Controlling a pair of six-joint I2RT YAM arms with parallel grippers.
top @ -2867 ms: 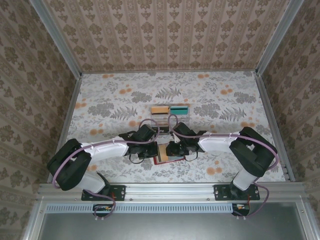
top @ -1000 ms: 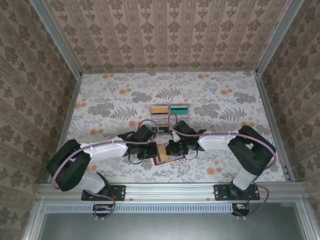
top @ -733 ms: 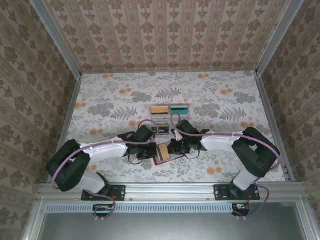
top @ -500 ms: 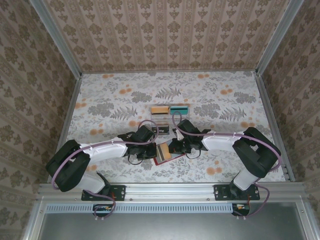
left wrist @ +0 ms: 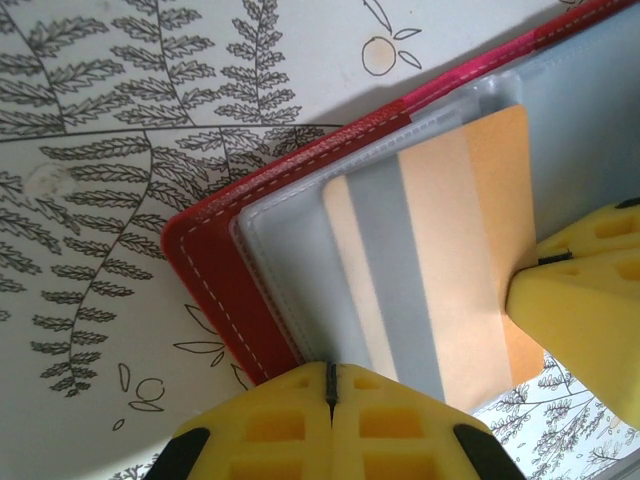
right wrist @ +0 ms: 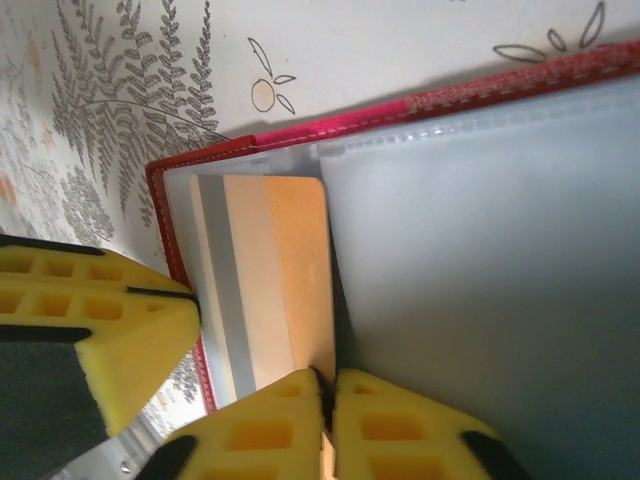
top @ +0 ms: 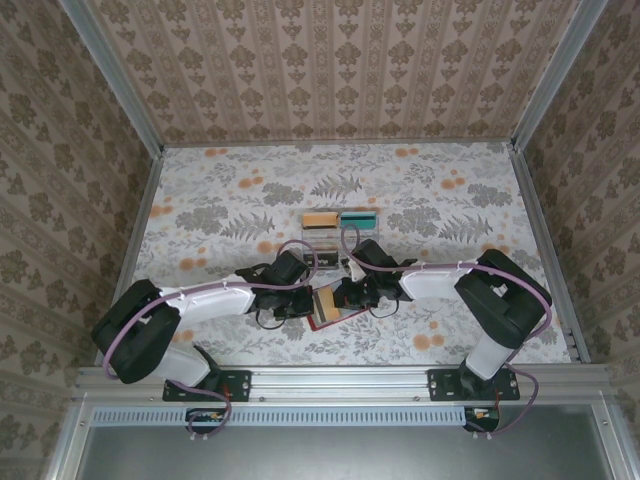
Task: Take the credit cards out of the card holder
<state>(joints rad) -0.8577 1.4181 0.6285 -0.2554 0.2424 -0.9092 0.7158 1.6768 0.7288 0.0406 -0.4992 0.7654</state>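
The red card holder (top: 322, 318) lies open on the table between my two grippers. In the left wrist view its red stitched cover (left wrist: 215, 270) frames a clear sleeve, and an orange credit card (left wrist: 440, 270) with a grey stripe lies on that sleeve. My left gripper (left wrist: 331, 385) is shut on the near edge of the holder's sleeve. My right gripper (right wrist: 327, 390) is shut on the edge of the orange card (right wrist: 275, 270), beside a frosted sleeve page (right wrist: 480, 270). Each wrist view shows the other gripper's yellow fingers (right wrist: 90, 310) close by.
A clear compartment tray (top: 340, 225) with an orange and a teal card stands just behind the grippers. The floral tabletop (top: 220, 200) is enclosed by patterned walls at the left, the right and the back.
The right gripper has shifted left over the holder and closed further. The holder's right side has drawn in toward the left gripper, which has stayed put.
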